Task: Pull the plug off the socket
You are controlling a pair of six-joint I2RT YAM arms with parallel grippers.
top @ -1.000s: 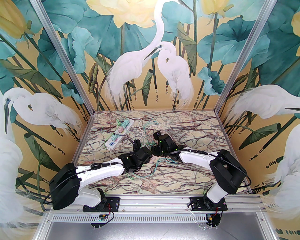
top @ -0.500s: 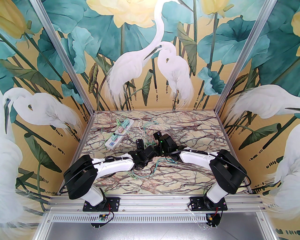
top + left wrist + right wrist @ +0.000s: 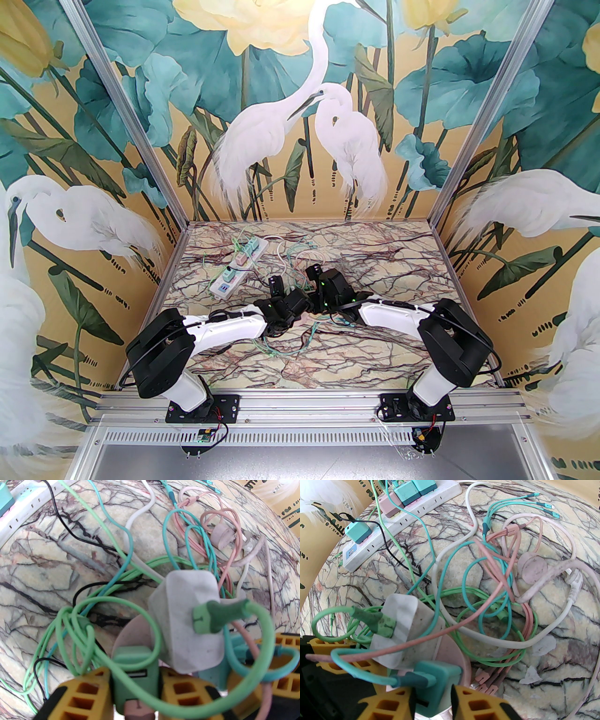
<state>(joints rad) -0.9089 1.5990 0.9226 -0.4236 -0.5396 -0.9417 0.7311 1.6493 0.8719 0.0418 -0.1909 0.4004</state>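
Left gripper (image 3: 133, 684): yellow lattice fingers (image 3: 79, 691) pinch a green cube-shaped plastic plug (image 3: 133, 665) by two opposite flat sides. Right gripper (image 3: 433, 695): clamped the same way on a teal cube-shaped plastic plug (image 3: 436, 676), with a teal cable entering its side. Both plugs sit against a pale pink round plastic socket block (image 3: 454, 653), which I take to be the socket. A white cube-shaped adapter (image 3: 187, 618) carrying a green connector is seated on that block between the two plugs.

Handling, as judged:
- The plugs look rigid, light and smooth-sided.
- The flat faces suit a pinch taken low on the body, close to the socket block, so the pull runs straight along the prongs.
- Prong friction is probably the only real resistance.
- The block looks light and would likely lift with a plug unless the other gripper holds it back.
- The tangle of soft coloured cables (image 3: 487, 611) drapes over everything, and one green loop crosses the green plug. Snagging is possible.

Pose: left arm (image 3: 220, 328) and right arm (image 3: 389, 314) stretch low over the marble-patterned table (image 3: 375, 356), wrists meeting above the socket block. A long white power strip (image 3: 234, 272) lies beyond the block to the far left, well apart.
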